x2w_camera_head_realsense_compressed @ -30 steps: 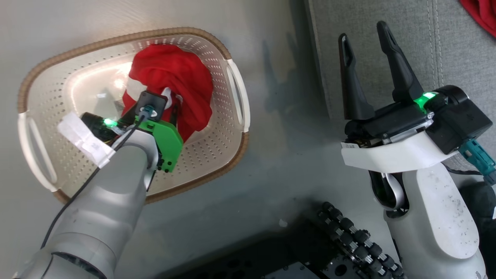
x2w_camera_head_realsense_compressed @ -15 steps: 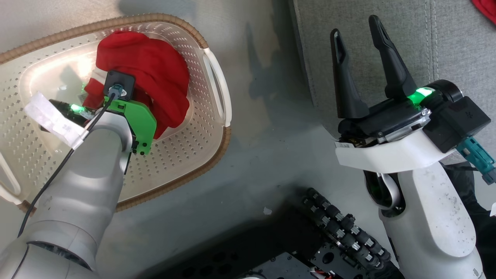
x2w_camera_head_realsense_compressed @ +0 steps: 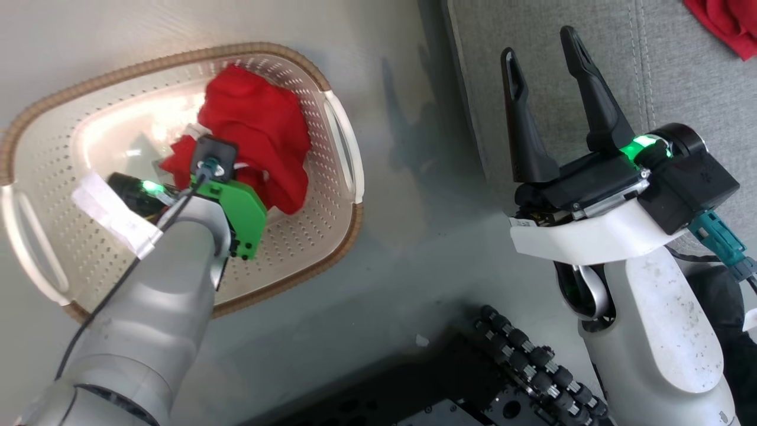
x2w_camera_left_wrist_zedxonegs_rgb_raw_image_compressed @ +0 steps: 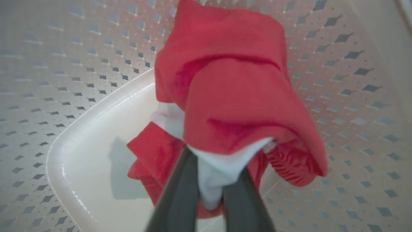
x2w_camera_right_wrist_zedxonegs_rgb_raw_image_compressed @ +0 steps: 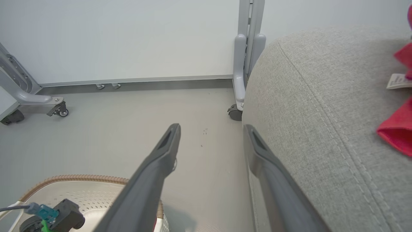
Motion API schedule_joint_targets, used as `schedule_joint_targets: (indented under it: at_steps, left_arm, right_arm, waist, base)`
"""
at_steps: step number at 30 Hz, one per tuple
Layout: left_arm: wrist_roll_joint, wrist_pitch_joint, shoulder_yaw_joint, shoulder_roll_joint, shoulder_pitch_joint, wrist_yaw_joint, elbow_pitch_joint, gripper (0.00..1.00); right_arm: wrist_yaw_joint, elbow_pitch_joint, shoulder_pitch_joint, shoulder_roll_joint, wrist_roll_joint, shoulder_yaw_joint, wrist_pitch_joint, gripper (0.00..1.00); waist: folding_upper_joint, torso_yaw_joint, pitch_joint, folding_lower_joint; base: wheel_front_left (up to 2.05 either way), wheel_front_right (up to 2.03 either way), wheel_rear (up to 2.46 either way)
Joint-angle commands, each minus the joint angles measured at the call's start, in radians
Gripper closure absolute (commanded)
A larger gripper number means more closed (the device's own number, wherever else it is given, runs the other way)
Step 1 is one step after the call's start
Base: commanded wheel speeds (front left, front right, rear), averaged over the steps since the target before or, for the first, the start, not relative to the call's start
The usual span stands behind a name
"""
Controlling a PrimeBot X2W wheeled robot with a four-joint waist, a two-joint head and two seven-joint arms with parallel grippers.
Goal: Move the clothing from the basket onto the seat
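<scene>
A red garment with a white panel, the clothing [x2w_camera_head_realsense_compressed: 260, 136], lies bunched in the cream perforated basket [x2w_camera_head_realsense_compressed: 177, 58] on the floor. My left gripper [x2w_camera_left_wrist_zedxonegs_rgb_raw_image_compressed: 215, 161] reaches down into the basket, shut on the garment's white fabric, which bulges between its dark fingers [x2w_camera_left_wrist_zedxonegs_rgb_raw_image_compressed: 180, 190]. In the head view the left wrist covers those fingers. My right gripper [x2w_camera_head_realsense_compressed: 539, 46] hovers open and holds nothing at the grey seat's [x2w_camera_head_realsense_compressed: 650, 77] front edge. A second red garment [x2w_camera_head_realsense_compressed: 724, 23] lies on the seat at the far right, also visible in the right wrist view [x2w_camera_right_wrist_zedxonegs_rgb_raw_image_compressed: 397, 135].
The basket stands on smooth grey floor [x2w_camera_head_realsense_compressed: 414, 195] left of the seat [x2w_camera_right_wrist_zedxonegs_rgb_raw_image_compressed: 322, 96]. My dark wheeled base [x2w_camera_head_realsense_compressed: 532, 367] sits at the bottom. A grey rolling frame with a caster [x2w_camera_right_wrist_zedxonegs_rgb_raw_image_compressed: 236, 112] stands against the white wall beyond the seat corner.
The left gripper has closed on the garment's white fabric, and the cloth is gathered up around it. The head camera shifted. The right gripper stays open.
</scene>
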Motion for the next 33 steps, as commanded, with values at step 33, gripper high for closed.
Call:
schedule_joint_targets:
  at_steps: [33]
  left_arm:
    - [0.116, -0.046, 0.238, 0.048, 0.469, 0.0, -0.76, 1.0]
  right_arm:
    - [-0.001, 0.045, 0.249, -0.051, -0.046, -0.067, 0.089, 0.0]
  waist:
    - [0.0, 0.23, -0.576, 0.0]
  base:
    - [0.0, 0.0, 0.0]
